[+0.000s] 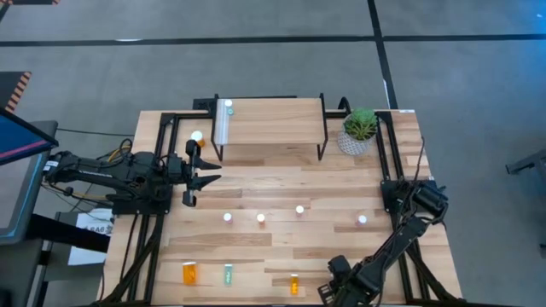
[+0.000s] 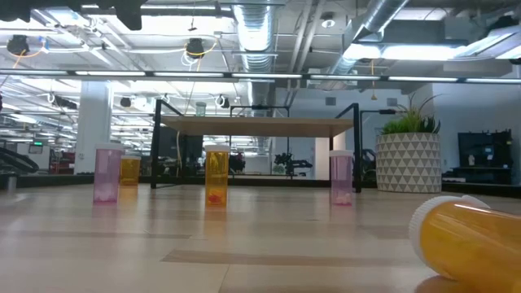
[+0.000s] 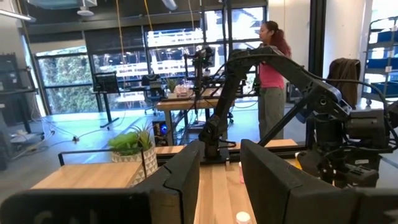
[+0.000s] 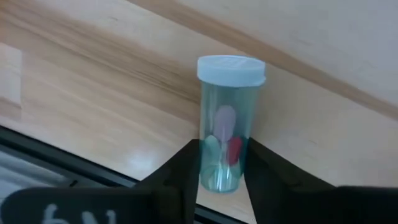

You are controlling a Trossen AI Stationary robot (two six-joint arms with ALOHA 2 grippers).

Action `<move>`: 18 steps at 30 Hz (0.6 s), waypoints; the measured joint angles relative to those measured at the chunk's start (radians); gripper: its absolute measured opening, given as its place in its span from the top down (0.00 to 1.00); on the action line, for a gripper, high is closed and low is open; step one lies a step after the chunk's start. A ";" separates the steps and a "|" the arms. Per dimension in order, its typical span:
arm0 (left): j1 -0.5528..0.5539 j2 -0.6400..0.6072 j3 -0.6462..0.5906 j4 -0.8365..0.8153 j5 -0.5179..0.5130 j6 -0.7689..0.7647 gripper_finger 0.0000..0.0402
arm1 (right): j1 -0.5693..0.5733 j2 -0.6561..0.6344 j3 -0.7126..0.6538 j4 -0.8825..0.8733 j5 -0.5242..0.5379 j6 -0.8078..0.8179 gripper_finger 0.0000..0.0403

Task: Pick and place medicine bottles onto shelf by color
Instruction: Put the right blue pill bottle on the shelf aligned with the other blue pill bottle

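Seen from above, a large light wooden tabletop (image 1: 281, 183) carries a small shelf of pale plank on thin black legs (image 1: 273, 119) at its far edge. A potted green plant in a patterned white pot (image 1: 360, 130) stands just beside the shelf.

One pale bottle with a white cap (image 1: 224, 119) is seen standing on the shelf's left end. Four upright white-capped bottles (image 1: 261, 218) are strung across the middle of the table. Near the front edge an orange bottle (image 1: 189, 273), a pale green one (image 1: 228, 274) and a smaller orange one (image 1: 294, 284) are laid flat.

The left gripper (image 1: 192, 179) is held over the table's left side. In its wrist view its fingers (image 3: 186, 180) are spread with a clear gap, and nothing is held.

The right gripper is hidden from above under its own arm (image 1: 401, 243) at the front right. Only its wrist view shows it (image 4: 221, 180) pinching a translucent pale green bottle with a white cap (image 4: 227, 118), its fingers pressed to both sides of the bottle over bare wood.

At table height, colours that the caps hide from above are given: a pink bottle (image 2: 107, 173), an orange one (image 2: 216, 176) and another pink one (image 2: 341, 177) stand before the shelf, and a large orange bottle (image 2: 468, 240) lies close by.

In the left wrist view, a person in a pink top (image 3: 270, 68) is seen beyond the table.
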 joint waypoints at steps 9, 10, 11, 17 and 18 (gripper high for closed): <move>0.000 0.000 0.000 0.001 -0.002 -0.007 0.74 | 0.001 -0.082 -0.003 -0.090 0.152 -0.050 0.71; 0.000 0.000 0.000 0.001 -0.001 -0.013 0.74 | -0.001 -0.097 -0.003 -0.108 0.198 -0.060 0.71; 0.000 0.000 0.000 0.000 0.001 -0.023 0.74 | -0.003 -0.115 -0.003 -0.132 0.252 -0.081 0.71; 0.001 0.012 0.112 -0.267 0.033 -0.128 0.74 | -0.058 -0.220 -0.003 -0.183 0.728 -0.374 0.70; 0.001 0.022 0.131 -0.310 0.030 -0.144 0.74 | -0.075 -0.232 -0.003 -0.172 0.806 -0.449 0.70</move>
